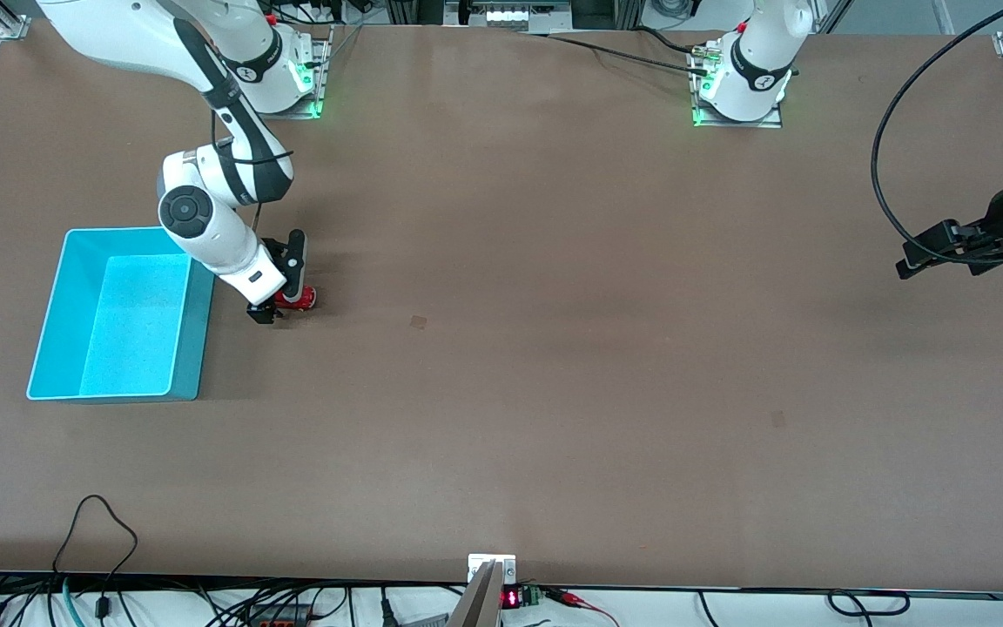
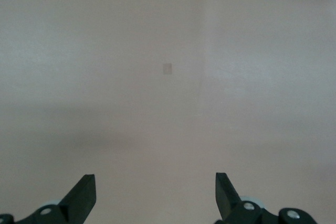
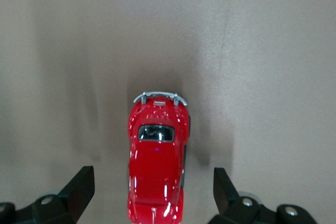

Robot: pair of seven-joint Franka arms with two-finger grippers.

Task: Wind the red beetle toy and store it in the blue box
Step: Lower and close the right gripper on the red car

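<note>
The red beetle toy stands on the table beside the blue box, toward the left arm's end of it. In the right wrist view the toy lies lengthwise between the fingers, with a gap on each side. My right gripper is open, low over the toy, not touching it. The box is empty, its speckled floor showing. My left gripper is open and empty, waiting over bare table at the left arm's end.
A small pale square mark lies on the brown table near the middle. A black cable loops above the left arm. Cables and a small device line the table edge nearest the front camera.
</note>
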